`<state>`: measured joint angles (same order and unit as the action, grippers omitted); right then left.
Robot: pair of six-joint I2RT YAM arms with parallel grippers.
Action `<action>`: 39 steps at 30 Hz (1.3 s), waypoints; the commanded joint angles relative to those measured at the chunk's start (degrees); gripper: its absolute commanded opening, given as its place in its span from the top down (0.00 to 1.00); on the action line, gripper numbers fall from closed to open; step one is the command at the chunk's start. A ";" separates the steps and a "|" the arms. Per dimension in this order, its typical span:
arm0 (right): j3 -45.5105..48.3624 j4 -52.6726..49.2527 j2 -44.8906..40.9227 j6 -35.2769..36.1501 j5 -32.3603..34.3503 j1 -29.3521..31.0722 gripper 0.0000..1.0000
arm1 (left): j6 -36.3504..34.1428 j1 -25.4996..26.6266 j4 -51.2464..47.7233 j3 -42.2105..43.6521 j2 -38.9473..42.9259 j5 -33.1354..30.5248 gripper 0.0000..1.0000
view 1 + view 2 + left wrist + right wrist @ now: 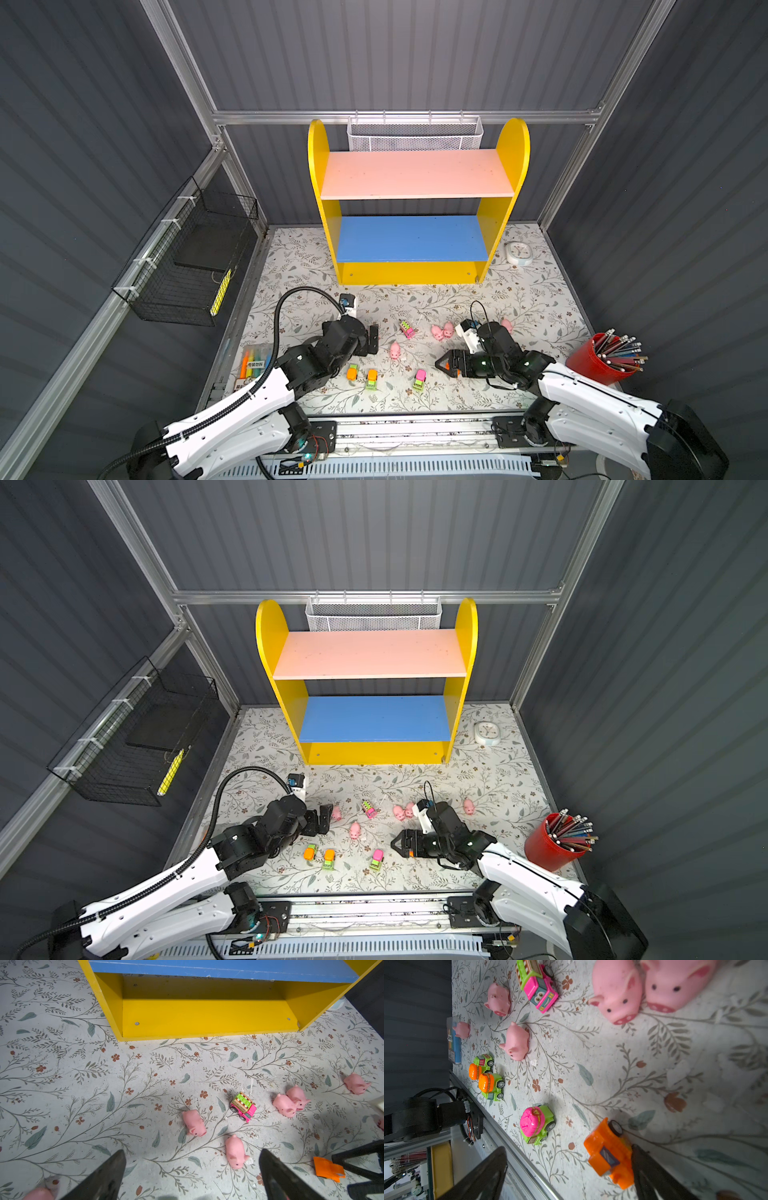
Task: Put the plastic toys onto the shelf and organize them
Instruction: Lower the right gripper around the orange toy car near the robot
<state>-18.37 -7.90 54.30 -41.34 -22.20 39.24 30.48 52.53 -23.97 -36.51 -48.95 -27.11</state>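
step: first pick for shelf [415, 237] | right gripper [568, 1148]: jaws apart, orange toy truck [608, 1153] touching one finger | left gripper [192, 1153]: jaws apart, nothing between tips | next: centre truck, close

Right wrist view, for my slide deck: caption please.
Open right gripper at an orange toy truck; pink pigs and other toy vehicles scattered on the floral mat.

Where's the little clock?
In both top views the clock lies on the floral mat, back right, just beside the shelf.
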 commanded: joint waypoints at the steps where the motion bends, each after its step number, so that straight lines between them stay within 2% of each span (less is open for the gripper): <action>1: 1.15 -1.49 -0.66 -3.23 0.23 1.85 0.07 | -0.11 0.26 -2.18 1.00 1.59 -1.10 0.00; 6: -0.60 -4.99 -2.10 -3.42 2.42 3.72 0.07 | -0.16 0.29 -2.87 1.26 3.22 -1.46 0.00; 8: -1.81 -7.37 -3.07 -2.60 5.37 3.91 0.07 | -0.18 0.22 -3.10 1.27 3.75 -1.48 0.00; 17: -7.88 -22.56 -3.46 6.40 13.67 3.91 0.07 | -0.86 0.28 -3.58 0.67 4.07 -1.76 0.00; 24: -8.73 -22.16 1.65 6.67 14.02 4.99 0.14 | -1.10 0.28 -3.62 0.61 3.70 -1.81 0.00; 30: -9.88 -22.47 4.08 7.01 17.24 7.75 0.19 | -1.78 0.29 -3.47 0.55 3.29 -1.72 0.00; 39: -12.90 -22.95 9.30 7.60 22.46 12.24 0.33 | -1.87 0.29 -3.88 1.26 3.73 -1.15 0.00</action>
<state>-29.61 -29.43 62.37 -34.22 -2.70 50.39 29.58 52.53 -26.22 -35.88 -45.87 -28.10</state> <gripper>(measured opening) 0.679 0.997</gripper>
